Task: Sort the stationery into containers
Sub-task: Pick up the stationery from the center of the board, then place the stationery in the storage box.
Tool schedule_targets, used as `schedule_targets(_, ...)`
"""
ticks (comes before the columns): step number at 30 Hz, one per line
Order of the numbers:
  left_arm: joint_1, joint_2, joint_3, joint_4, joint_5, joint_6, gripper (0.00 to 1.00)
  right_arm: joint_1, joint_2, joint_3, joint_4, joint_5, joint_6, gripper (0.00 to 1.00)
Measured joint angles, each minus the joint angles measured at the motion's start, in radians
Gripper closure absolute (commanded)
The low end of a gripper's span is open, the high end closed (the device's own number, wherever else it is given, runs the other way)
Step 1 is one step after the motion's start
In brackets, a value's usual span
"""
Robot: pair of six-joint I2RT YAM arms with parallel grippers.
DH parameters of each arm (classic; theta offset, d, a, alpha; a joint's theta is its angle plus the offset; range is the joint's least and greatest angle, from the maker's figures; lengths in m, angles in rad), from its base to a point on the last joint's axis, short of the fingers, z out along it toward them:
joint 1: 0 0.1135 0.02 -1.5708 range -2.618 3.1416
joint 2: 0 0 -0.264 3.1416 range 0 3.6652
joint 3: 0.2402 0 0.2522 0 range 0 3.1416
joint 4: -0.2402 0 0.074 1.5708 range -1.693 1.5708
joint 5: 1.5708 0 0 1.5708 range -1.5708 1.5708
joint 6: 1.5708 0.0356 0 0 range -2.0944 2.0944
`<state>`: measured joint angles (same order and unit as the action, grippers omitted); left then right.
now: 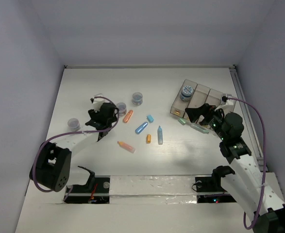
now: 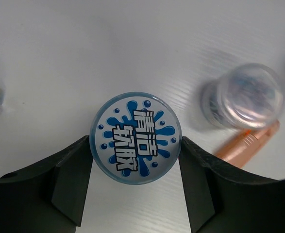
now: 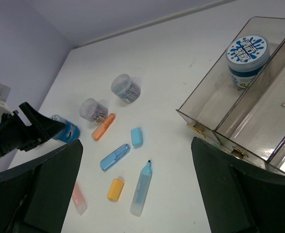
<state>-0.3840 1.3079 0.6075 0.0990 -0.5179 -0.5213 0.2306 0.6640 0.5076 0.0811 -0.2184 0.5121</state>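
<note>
My left gripper is shut on a round clear tub with a blue splash lid; both fingers touch its sides. It also shows in the right wrist view. My right gripper is open and empty, just in front of the clear organiser box. One blue tub stands in the box's left compartment. Two purple tubs and several orange and blue sticks, such as the orange stick and the blue marker, lie mid-table.
Another tub stands at the left near the wall. A pale green stick and a clear stick lie by the box's front. A pink-orange stick lies nearest the arm bases. Walls close the table on three sides.
</note>
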Motion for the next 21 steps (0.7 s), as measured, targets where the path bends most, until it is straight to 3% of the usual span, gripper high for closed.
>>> schedule_targets(6, -0.253, 0.0, 0.211, -0.112, -0.08, 0.027, 0.78, 0.0, 0.003, 0.0, 0.0, 0.0, -0.001, 0.0)
schedule_targets(11, -0.372, 0.02, 0.398, -0.096, -0.048, 0.05, 0.78, 0.0, -0.018, 0.0, -0.003, 0.011, -0.004, 0.0)
schedule_targets(21, -0.508, 0.451, 0.82, -0.031, 0.138, 0.124, 0.78, 0.0, -0.144, -0.007, -0.005, 0.086, -0.004, 0.0)
